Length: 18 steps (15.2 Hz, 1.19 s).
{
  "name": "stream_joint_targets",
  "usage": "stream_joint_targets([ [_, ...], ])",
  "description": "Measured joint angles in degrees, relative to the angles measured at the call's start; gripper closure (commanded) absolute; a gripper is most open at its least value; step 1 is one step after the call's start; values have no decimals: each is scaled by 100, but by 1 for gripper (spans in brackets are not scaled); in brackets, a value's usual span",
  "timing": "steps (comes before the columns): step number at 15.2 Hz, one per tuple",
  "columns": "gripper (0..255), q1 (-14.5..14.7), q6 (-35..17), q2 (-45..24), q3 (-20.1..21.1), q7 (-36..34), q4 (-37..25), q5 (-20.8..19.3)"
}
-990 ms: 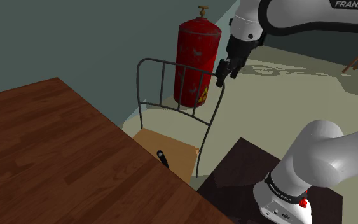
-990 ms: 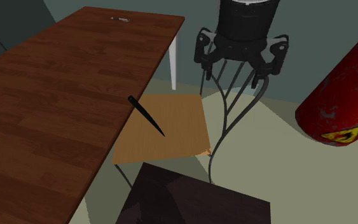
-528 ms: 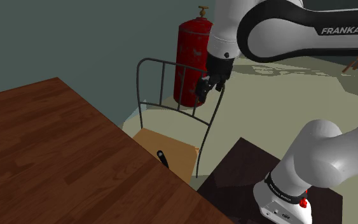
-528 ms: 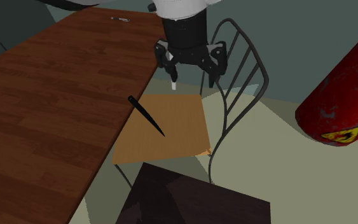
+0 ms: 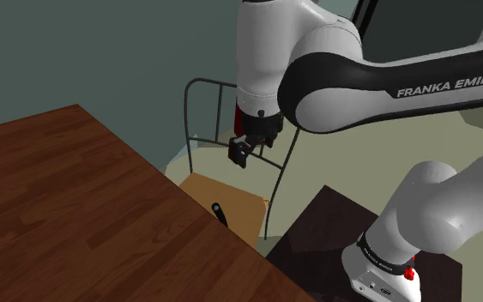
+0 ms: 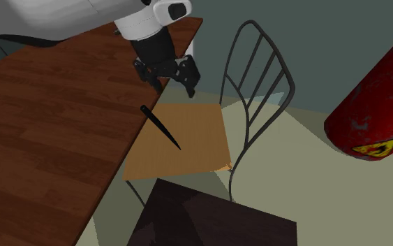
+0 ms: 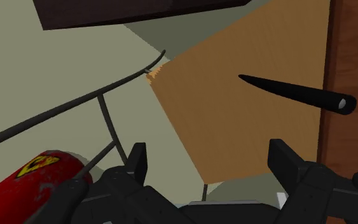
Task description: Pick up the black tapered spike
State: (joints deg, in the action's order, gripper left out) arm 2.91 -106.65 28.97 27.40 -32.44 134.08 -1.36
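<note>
Spike: a black tapered spike point(image 6: 161, 128) is on the flat light-brown wooden seat point(image 6: 198, 150) of a chair. Its fat end is right at the edge of the long dark-brown wooden table point(image 6: 55, 105). Its thin tip points out across the seat.
Gripper: the all-black two-finger gripper point(image 6: 174, 84) hangs in the air and points down. It is over the seat's far side, close to the table's edge.
Fingers: the two black fingers point(image 7: 139, 167) stand wide apart, and nothing is in them.
Spike and fingers: the spike is lower than the fingers and does not touch them. In the wrist view it lies out ahead of them. Its fat end is past the finger on the table's side, and only its thin tip reaches in line with the gap.
Chair back: the thin dark wire chair back point(image 5: 198, 111) stands up at the seat's edge. In the shoulder view the gripper is in front of it.
Arm: the big white arm point(image 5: 316, 60) with dark joints bends over the chair.
Stand: a dark box point(image 6: 209, 216) is just beside the seat.
Red thing: a big red cylinder point(image 6: 373, 105) with a yellow mark is past the chair back, well apart from the spike.
</note>
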Motion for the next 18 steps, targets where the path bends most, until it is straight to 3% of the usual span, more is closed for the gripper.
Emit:
stream_joint_targets([
  [5,0,-98,-124,-937,835,-1008,-472,-359],
  [10,0,-190,-110,-2245,1628,-2227,-1134,-1151],
  [18,0,-154,-474,-2810,1785,-2788,-1023,-1584],
])
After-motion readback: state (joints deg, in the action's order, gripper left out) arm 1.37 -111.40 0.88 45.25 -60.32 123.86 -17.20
